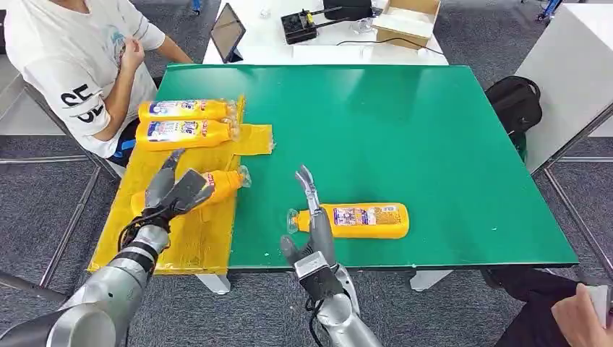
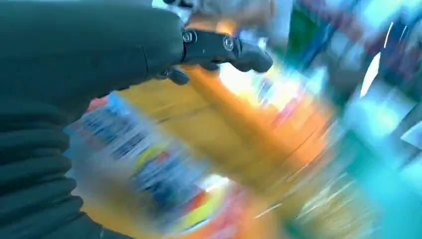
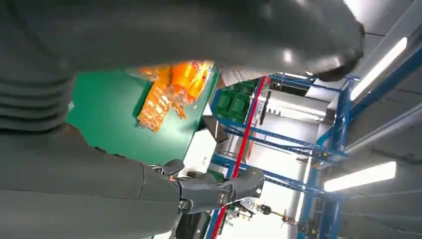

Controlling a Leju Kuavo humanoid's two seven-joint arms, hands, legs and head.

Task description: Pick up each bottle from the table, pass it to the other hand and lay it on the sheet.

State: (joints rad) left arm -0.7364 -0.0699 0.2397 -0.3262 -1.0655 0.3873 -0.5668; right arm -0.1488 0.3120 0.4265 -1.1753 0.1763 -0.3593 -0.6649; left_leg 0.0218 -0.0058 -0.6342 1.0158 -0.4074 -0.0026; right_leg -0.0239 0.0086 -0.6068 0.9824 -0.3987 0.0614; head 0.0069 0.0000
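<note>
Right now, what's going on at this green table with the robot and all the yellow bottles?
The robot is moving yellow bottles onto a yellow sheet at the table's left side. Its left hand is open just above a bottle on the sheet. Two bottles already lie at the sheet's far end. One more bottle lies on the green table, with the open right hand just beside its cap end. A person in a white shirt sits at the far left corner.
</note>
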